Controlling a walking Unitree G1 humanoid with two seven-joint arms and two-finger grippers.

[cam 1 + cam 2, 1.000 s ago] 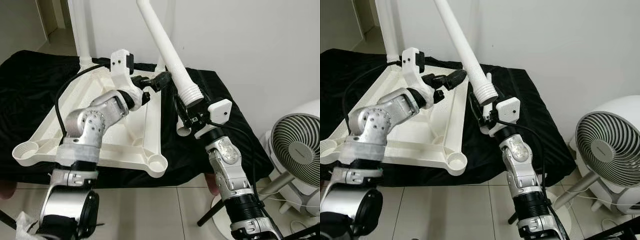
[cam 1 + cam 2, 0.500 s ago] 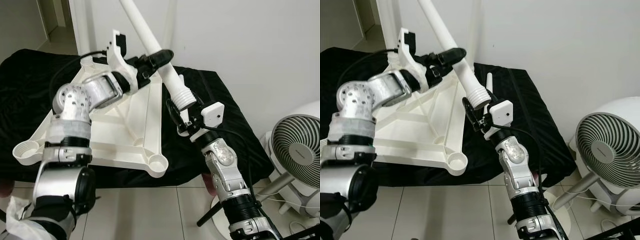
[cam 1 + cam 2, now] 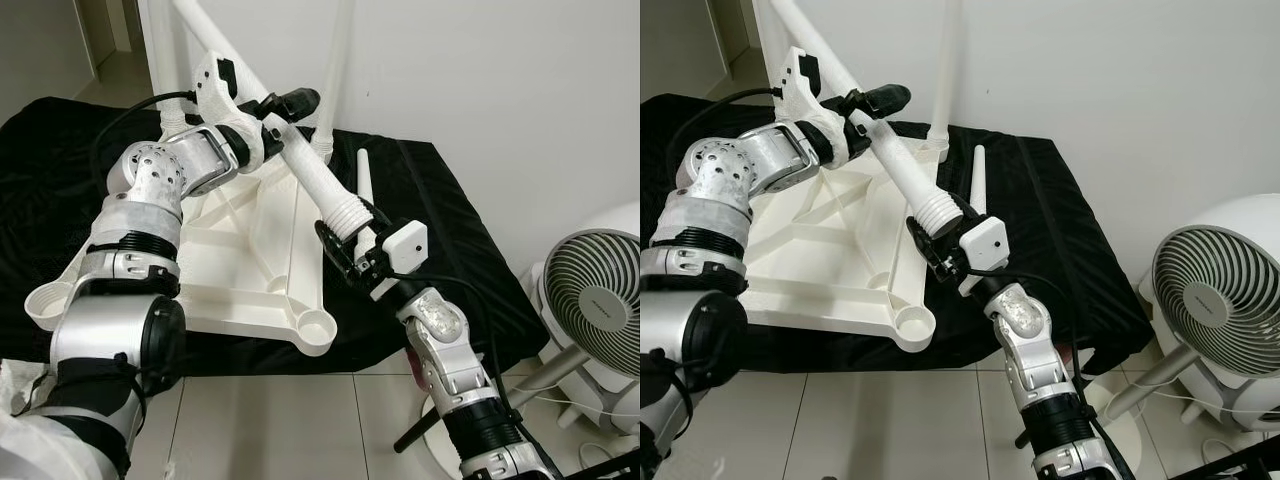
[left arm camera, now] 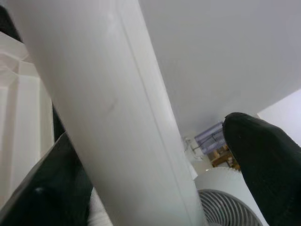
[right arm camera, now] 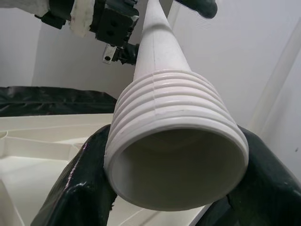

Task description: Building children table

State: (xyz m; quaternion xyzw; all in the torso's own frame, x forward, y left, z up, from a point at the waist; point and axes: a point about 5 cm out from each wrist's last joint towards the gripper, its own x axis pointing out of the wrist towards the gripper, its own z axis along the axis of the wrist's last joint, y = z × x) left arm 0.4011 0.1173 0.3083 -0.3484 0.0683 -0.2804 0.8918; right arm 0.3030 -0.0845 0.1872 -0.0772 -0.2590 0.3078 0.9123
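The right pincer is closed on one white table leg (image 3: 300, 160), which is held slanted in the air above the upturned white tabletop (image 3: 250, 270). The left pincer (image 3: 285, 108) is open round the smooth upper shaft of the leg, one black finger (image 4: 265, 165) being seen on each side of the tube in the left wrist view. The right pincer (image 3: 345, 250) is gripped on the threaded lower end (image 5: 176, 155), its black fingers pressed against both sides of the ribbed collar, whose open mouth is turned toward the wrist camera. The threaded end is held over the right edge of the tabletop, clear of the corner socket (image 3: 315, 327) nearest the robot. The tabletop is laid underside up on a black cloth (image 3: 430, 230) spread over a low counter. Two further legs (image 3: 335, 70) are stood upright at the far corners, and a slim white piece (image 3: 364, 180) is laid on the cloth just beside the tabletop. A white fan (image 3: 590, 290) is placed on the floor to the right.
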